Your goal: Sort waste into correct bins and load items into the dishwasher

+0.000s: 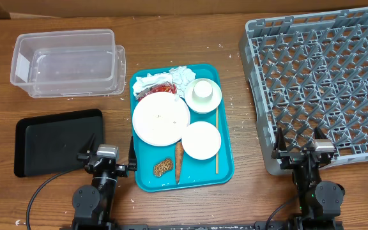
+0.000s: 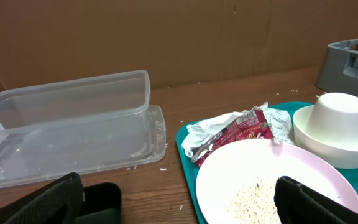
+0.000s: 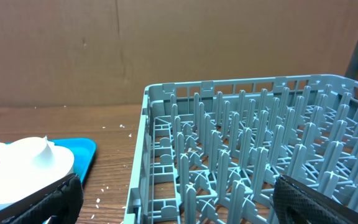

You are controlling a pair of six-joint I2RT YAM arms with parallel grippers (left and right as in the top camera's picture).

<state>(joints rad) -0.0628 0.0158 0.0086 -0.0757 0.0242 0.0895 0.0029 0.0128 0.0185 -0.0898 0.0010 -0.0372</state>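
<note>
Spread wide, empty: left gripper (image 1: 107, 153), right gripper (image 1: 304, 152). Likely stiff, slick, breakable: pink plate (image 1: 161, 119); grip at rim. Likely light, soft: napkins (image 1: 183, 75); pinch anywhere.

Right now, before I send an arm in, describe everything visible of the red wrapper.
The wrapper is red, crinkled, glossy like foil, with white print too small to read. It lies twisted and flat at the far left corner of the teal tray, nested among crumpled white napkins, its near edge at the rim of the big plate; whether the plate overlaps it I cannot tell. Nothing else touches it.
</note>
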